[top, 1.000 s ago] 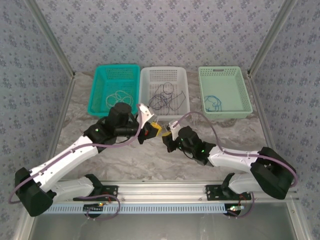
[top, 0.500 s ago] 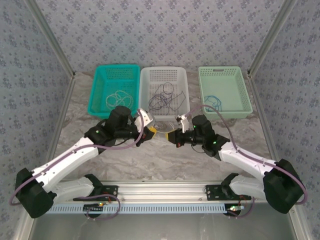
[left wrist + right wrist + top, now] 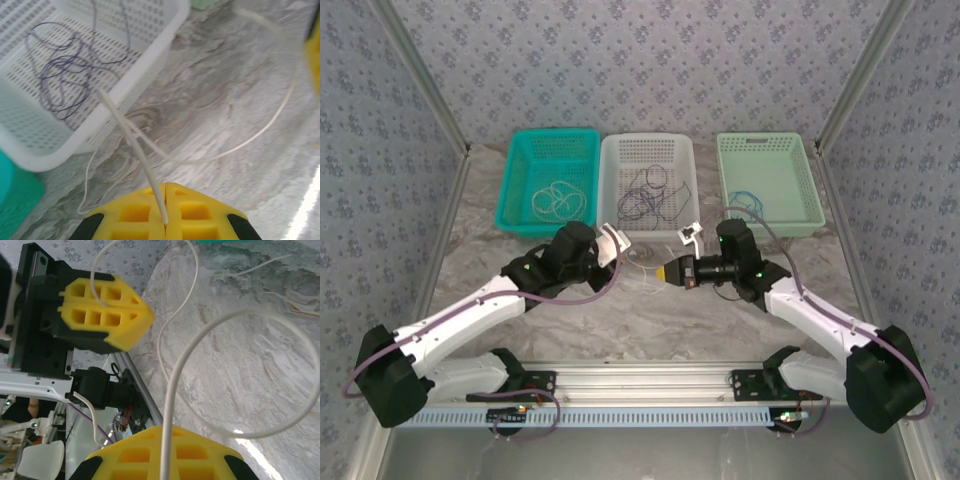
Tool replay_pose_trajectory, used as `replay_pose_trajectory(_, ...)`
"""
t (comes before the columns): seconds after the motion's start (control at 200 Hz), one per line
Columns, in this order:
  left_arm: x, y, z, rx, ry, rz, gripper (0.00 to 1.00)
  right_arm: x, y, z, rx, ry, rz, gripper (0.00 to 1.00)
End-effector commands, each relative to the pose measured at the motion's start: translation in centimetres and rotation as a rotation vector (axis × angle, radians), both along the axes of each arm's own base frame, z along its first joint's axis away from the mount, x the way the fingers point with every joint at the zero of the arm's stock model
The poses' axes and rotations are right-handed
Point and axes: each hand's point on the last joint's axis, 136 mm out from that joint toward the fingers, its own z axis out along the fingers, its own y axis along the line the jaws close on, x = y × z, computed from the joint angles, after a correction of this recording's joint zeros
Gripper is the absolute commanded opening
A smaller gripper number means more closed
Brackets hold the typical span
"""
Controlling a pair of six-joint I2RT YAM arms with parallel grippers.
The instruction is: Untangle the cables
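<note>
Marble table (image 3: 650,315); baskets (image 3: 648,139) hold cable loops (image 3: 642,206); left hand (image 3: 165,221), right hand (image 3: 165,436) pinch whitish cable (image 3: 168,400).

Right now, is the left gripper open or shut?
Shut. The left gripper pinches the whitish cable between touching yellow fingers.

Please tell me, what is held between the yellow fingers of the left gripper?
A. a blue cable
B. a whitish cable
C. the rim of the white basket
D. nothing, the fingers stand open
B: in the left wrist view the left gripper has its yellow fingers pressed together on a whitish cable, which runs out over the table.
</note>
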Motion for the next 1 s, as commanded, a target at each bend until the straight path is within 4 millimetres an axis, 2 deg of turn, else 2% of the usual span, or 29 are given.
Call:
replay_pose_trajectory(0.0,1.3,0.8,1.8,-0.017,-0.083,0.076,0.00,-0.8,-1.3,-0.6,-0.066,0.017,0.010,0.00)
replay_pose_trajectory(0.08,1.5,0.9,2.3,-0.006,-0.109,0.081,0.00,-0.9,-1.3,-0.3,-0.008,0.034,0.012,0.00)
replay_pose_trajectory(0.22,2.7,2.5,0.4,0.141,-0.135,0.147,0.00,-0.9,-1.1,1.7,0.105,0.044,0.007,0.00)
replay_pose_trajectory(0.355,2.9,1.8,-0.3,0.169,-0.150,0.160,0.00,-1.5,-0.5,3.7,0.151,0.032,0.055,0.00)
replay_pose_trajectory(0.5,5.4,4.5,-0.2,0.327,-0.272,0.314,0.00,-2.6,-0.8,4.7,0.152,0.017,0.095,0.00)
replay_pose_trajectory(0.7,7.3,7.8,1.5,0.540,-0.389,0.473,0.00,-3.7,-2.2,7.0,0.201,-0.025,0.111,0.03)
replay_pose_trajectory(0.894,8.8,9.2,4.0,0.610,-0.474,0.581,0.00,-4.4,-2.8,9.3,0.244,-0.082,0.117,0.03)
replay_pose_trajectory(0.994,9.9,10.4,5.3,0.612,-0.484,0.644,0.00,-4.8,-2.7,9.6,0.243,-0.096,0.137,0.03)
